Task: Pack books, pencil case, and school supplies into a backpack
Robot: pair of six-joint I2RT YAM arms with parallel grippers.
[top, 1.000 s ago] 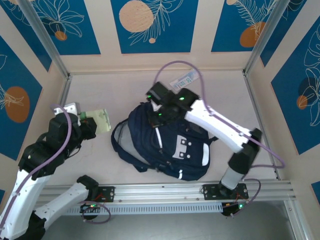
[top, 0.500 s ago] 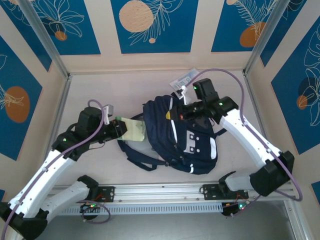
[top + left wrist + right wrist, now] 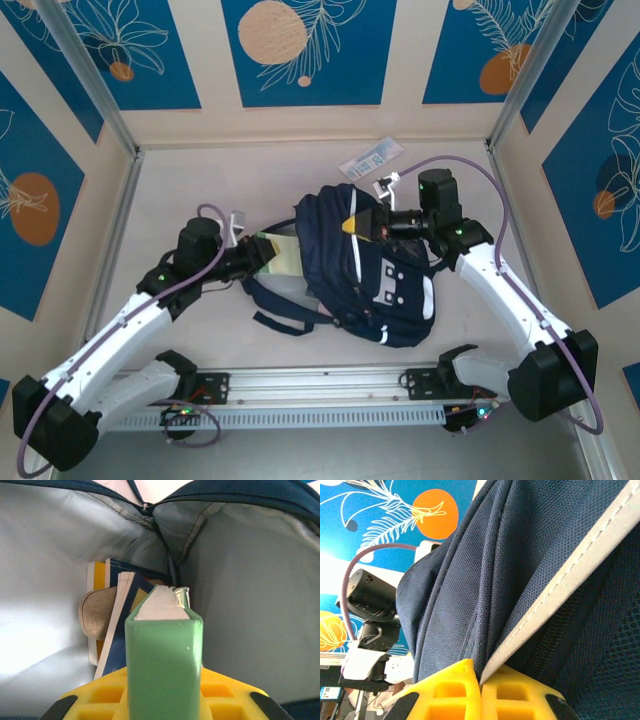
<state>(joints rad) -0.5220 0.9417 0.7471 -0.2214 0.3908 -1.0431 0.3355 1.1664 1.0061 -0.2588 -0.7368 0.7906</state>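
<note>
One green book (image 3: 162,665), long axis pointing into backpack (image 3: 390,285), mouth facing left

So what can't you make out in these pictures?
Left wrist view: the books inside the backpack, mostly hidden behind the green book.
Top view: the packet, its print too small to read.
Top view: the backpack's inside, covered by its own fabric.

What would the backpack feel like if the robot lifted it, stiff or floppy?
Probably floppy: the backpack is soft fabric that folds where the right gripper pinches it. It is likely heavier at the bottom, since books already sit inside. It shouldn't roll, but it may sag shut if let go.
</note>
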